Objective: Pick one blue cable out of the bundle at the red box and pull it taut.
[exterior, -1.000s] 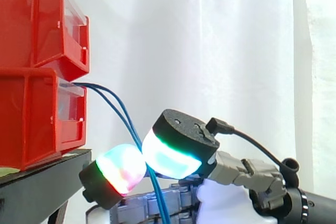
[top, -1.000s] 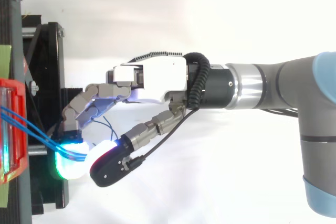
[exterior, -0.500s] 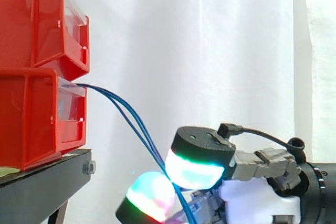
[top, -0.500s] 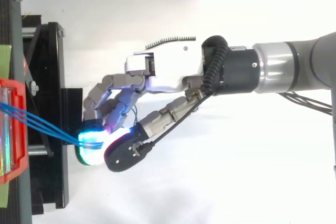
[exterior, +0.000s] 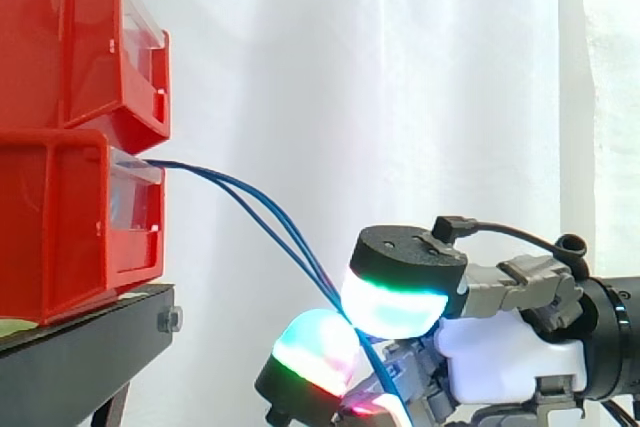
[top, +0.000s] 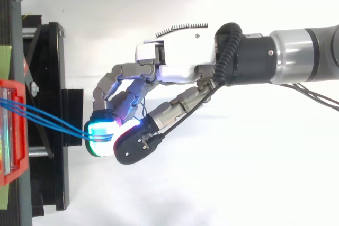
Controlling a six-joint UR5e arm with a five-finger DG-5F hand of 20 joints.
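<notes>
Blue cables [top: 53, 121] — more than one — sit pinched between the pads [exterior: 395, 309] of the hand [top: 177, 64]; best pull steadily, straight away from the red box [exterior: 60, 227] ahead.

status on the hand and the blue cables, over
Hand shut on blue cables, pinched between glowing pads. More than one strand in the pinch, running in a curve from lower red bin. Black stand below the run, not snagging it.

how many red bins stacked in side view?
2. The upper red bin sits on the lower red bin, which rests on the black stand; the blue cables leave the lower one. More may sit above the frame.
</notes>
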